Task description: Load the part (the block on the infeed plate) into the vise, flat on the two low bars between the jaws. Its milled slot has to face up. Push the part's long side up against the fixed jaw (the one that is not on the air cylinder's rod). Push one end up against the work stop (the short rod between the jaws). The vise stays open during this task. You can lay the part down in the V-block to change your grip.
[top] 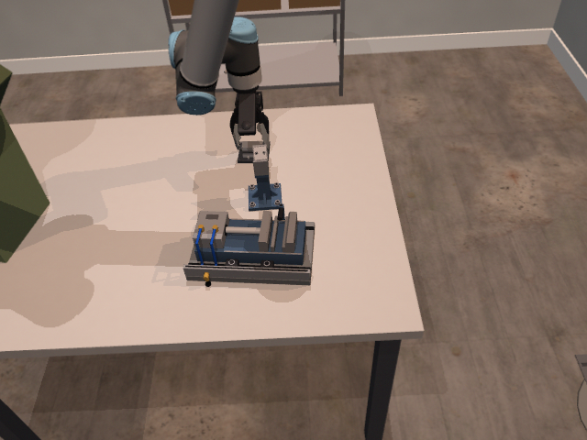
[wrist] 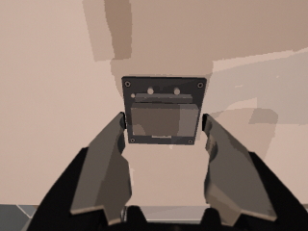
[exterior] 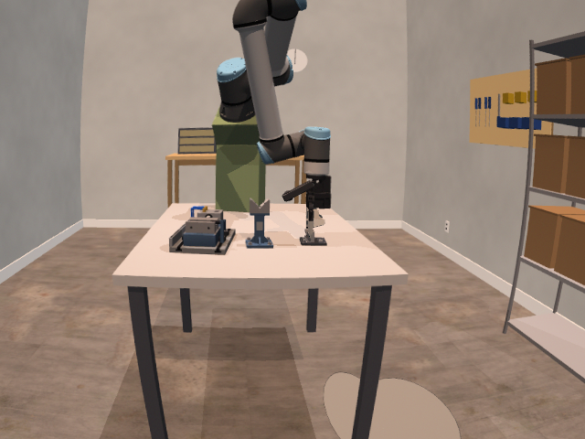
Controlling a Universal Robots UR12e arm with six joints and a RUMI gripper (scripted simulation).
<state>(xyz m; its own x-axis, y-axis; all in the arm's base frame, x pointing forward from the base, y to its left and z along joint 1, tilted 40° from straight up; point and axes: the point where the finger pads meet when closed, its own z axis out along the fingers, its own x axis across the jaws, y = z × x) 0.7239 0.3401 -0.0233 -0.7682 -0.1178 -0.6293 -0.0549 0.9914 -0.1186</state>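
Note:
The grey block (wrist: 156, 120) (top: 247, 146) lies on the dark infeed plate (wrist: 164, 81) (top: 243, 160) (exterior: 322, 242). Its upper face looks plain; no slot shows on it. My gripper (wrist: 163, 114) (top: 252, 146) (exterior: 310, 235) is partly open and low over the plate, with one finger beside each end of the block. Whether the fingers touch it cannot be told. The vise (top: 246, 258) (exterior: 202, 239) stands open, with the moving jaw (top: 264, 230) on the cylinder's rod and the fixed jaw (top: 290, 230) to its right. The dark work stop mount (top: 283, 216) is at its back side. The low bars are mostly hidden.
The V-block (top: 260, 152) (exterior: 260, 207) stands on a blue post with a bolted base (top: 256, 203) (exterior: 259, 244), between the vise and the infeed plate. It rises close to my gripper in the top view. Blue air hoses (top: 212, 244) run at the cylinder.

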